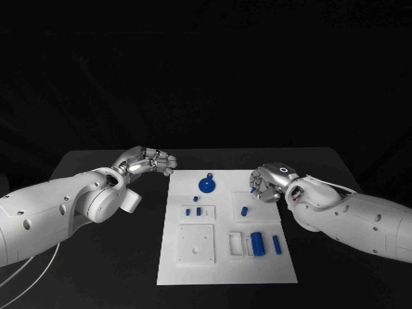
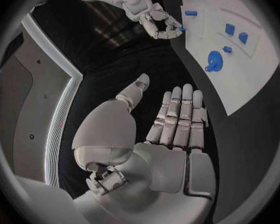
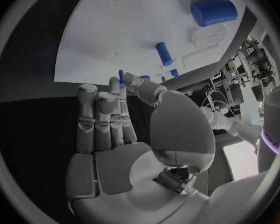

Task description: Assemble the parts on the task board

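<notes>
Seen from the head camera, we find the left robot hand (image 1: 149, 161) at about ten o'clock from the middle of the white board (image 1: 226, 226), hovering over the black desk (image 1: 104, 257) just beside the board's far left corner. Its wrist view shows the fingers (image 2: 180, 117) straight and side by side, the thumb apart, and nothing held.

On the board, we see a round blue piece with a small loop (image 1: 207, 185) near the far edge at twelve o'clock. Below it, two small blue pegs (image 1: 193, 210) stand in a raised white block left of centre, and a short blue peg (image 1: 244, 210) lies right of centre. Toward the near edge a square white plate (image 1: 196, 243) sits at seven o'clock, with a thick blue cylinder (image 1: 258, 243) and a slimmer blue bar (image 1: 277, 244) beside a white frame at about five o'clock.

The right robot hand (image 1: 269, 181) hangs over the board's far right edge, at about two o'clock. We see its thumb and a fingertip pinching a thin blue pin (image 3: 120, 77), the other fingers upright and close together. From the left wrist camera the same hand appears with a speck of blue at its fingertips (image 2: 175, 31).
</notes>
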